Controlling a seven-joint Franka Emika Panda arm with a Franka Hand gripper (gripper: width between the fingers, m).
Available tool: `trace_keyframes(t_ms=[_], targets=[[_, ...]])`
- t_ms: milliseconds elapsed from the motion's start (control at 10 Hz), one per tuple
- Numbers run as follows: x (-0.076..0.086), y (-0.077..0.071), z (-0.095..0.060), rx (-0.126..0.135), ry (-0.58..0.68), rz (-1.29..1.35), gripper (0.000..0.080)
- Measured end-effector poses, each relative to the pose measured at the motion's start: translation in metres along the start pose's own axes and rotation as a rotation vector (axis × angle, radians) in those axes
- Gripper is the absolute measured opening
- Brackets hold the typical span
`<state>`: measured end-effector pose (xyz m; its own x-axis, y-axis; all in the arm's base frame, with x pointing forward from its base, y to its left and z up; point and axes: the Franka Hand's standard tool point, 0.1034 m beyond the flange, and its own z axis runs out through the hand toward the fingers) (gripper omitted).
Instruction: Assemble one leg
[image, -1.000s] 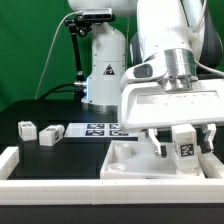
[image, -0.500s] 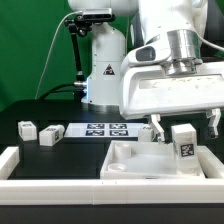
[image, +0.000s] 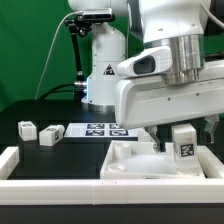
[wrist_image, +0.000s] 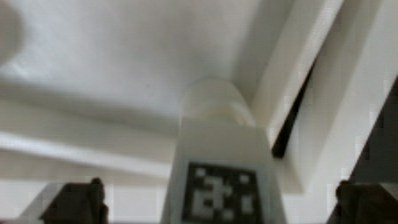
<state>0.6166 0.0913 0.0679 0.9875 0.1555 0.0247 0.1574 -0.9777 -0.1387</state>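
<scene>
One leg (image: 183, 141), a small white block with a black-and-white tag, stands upright at the right corner of the white tabletop (image: 130, 160). My gripper (image: 183, 126) is around its upper part, open, with its dark fingertips on either side and not touching. In the wrist view the leg (wrist_image: 221, 130) lies between the two fingertips (wrist_image: 79, 200), with a clear gap on both sides; my gripper (wrist_image: 222, 205) is open and holds nothing. The tabletop's raised rim (wrist_image: 311, 70) runs beside the leg.
Two more legs (image: 27, 128) (image: 50, 134) lie on the black table at the exterior view's left. The marker board (image: 100, 129) lies behind the tabletop. The robot base (image: 105, 65) stands at the back. A white raised border (image: 18, 165) runs along the front.
My gripper is still around the upper part of the leg. The leg stays upright on the tabletop corner, free of the fingers.
</scene>
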Motion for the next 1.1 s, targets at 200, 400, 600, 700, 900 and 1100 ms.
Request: trace_keyframes(t_ms=[200, 400, 600, 700, 900, 1100], targets=[[0.0060, 0.0030, 0.0020, -0.008, 0.037, 0.000, 0.0648], [0.0083, 0.0039, 0.0010, -0.010, 0.047, 0.001, 0.0648], [0.0083, 0.0036, 0.0011, -0.009, 0.047, 0.025, 0.0619], [0.0083, 0.0035, 0.0011, -0.008, 0.048, 0.053, 0.0441], [0.0083, 0.0027, 0.0012, -0.004, 0.048, 0.093, 0.0266], [0.0088, -0.0009, 0.0018, 0.016, 0.053, 0.373, 0.0268]])
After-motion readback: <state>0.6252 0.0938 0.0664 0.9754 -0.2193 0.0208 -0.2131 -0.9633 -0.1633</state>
